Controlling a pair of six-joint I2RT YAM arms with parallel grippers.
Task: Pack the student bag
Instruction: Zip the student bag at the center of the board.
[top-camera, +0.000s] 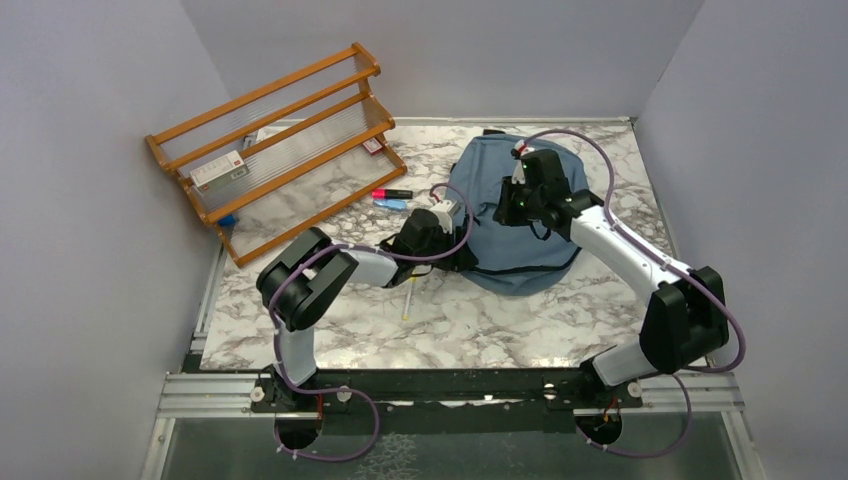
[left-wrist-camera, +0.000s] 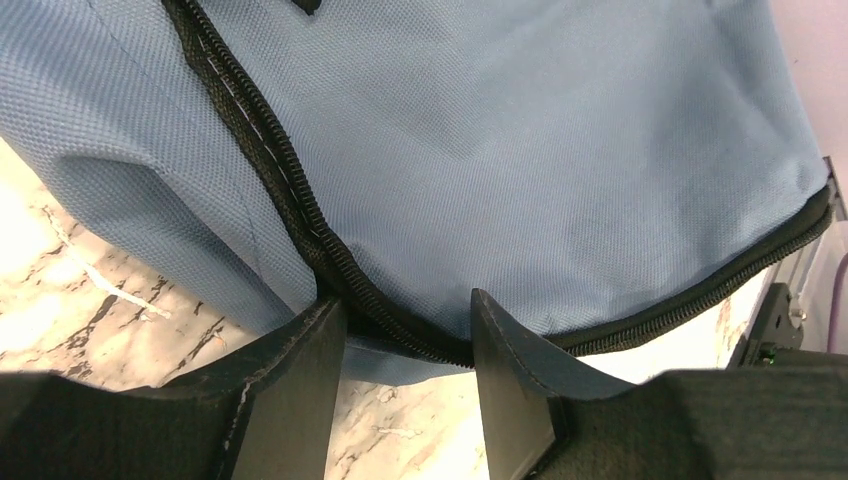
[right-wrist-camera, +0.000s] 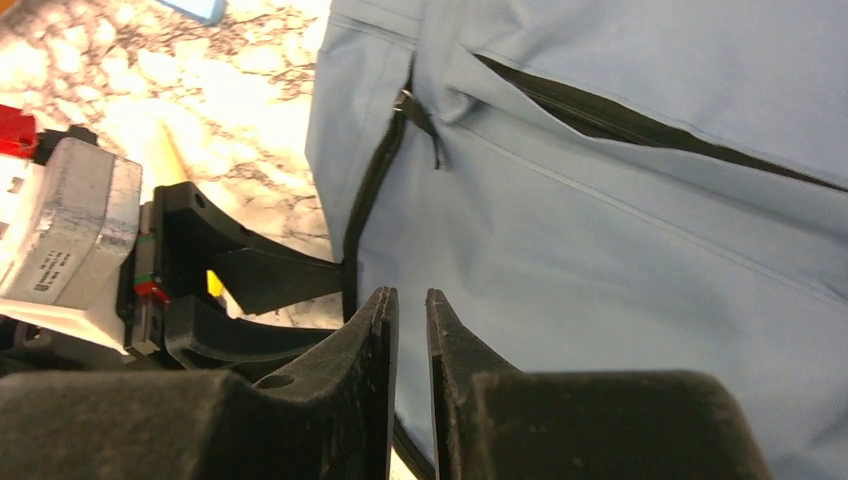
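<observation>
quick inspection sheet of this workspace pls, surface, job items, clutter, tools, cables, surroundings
surface: marble table, veined white and grey
job's things: student bag lying mid-table; edge zipper shut where seen
clutter: wooden rack at far left holding a small box; red marker and blue marker beside it; white stick off the bag's near-left edge
tools: left tool open, straddling the zipper edge; right tool over the bag, jaws nearly together, grip cannot be told
cables: purple cables run along both arms
surroundings: plain walls around; metal rail at near edge
</observation>
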